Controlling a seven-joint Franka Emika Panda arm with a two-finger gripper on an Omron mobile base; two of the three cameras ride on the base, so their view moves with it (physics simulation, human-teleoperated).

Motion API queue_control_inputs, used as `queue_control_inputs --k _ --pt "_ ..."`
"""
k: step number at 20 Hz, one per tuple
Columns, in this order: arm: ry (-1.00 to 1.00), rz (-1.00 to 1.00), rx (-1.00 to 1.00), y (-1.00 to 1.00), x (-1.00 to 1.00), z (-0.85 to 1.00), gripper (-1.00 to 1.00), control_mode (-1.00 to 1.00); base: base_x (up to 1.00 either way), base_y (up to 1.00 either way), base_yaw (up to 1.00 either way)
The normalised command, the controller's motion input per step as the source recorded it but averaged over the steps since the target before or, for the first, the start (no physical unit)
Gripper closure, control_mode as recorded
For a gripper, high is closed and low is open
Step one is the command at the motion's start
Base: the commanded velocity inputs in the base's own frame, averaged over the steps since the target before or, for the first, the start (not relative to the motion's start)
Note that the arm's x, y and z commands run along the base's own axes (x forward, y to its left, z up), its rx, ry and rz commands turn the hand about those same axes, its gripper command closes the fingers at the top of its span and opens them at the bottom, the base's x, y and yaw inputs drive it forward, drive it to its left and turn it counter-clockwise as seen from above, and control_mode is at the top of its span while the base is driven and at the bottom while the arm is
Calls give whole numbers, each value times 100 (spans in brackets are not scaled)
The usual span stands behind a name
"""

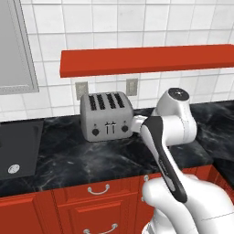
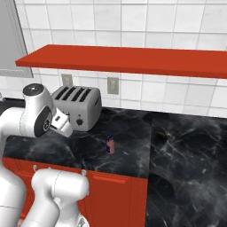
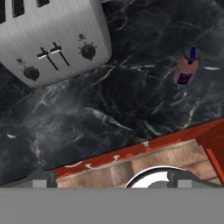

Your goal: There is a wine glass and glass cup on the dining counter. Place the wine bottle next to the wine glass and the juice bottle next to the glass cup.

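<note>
The juice bottle (image 2: 110,145), small and purplish-pink with a dark top, stands upright on the black marble counter (image 2: 133,155) near its front edge, to the right of the toaster. In the hand view the juice bottle (image 3: 187,68) sits at the upper right, far from my gripper (image 3: 111,180). The gripper is open and empty, with its fingertips (image 3: 43,179) wide apart above the counter's front edge. My hand (image 2: 61,123) hovers in front of the toaster. The wine bottle, wine glass and glass cup are out of view.
A silver four-slot toaster (image 1: 106,116) stands against the tiled wall. A red shelf (image 1: 146,59) hangs above it. A dark sink (image 1: 18,151) lies at the left. Red drawer fronts (image 1: 98,196) with silver handles run below. The counter continues to the right (image 2: 190,150).
</note>
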Motion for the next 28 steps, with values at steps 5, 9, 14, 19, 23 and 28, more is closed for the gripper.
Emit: queue_control_inputs --k 5,9,14,19,23,28 --pt "0 -23 0 -26 0 0 -100 -100 0 0 0" --pt "2 -10 0 -38 3 0 -100 -100 0 0 0" --pt "4 2 5 -51 6 1 -100 -100 0 0 0" --pt "0 11 9 -57 4 1 -100 -100 0 0 0" --pt "3 16 5 -57 11 0 -100 -100 0 0 0" --pt "5 13 0 -35 32 0 -100 -100 0 0 0"
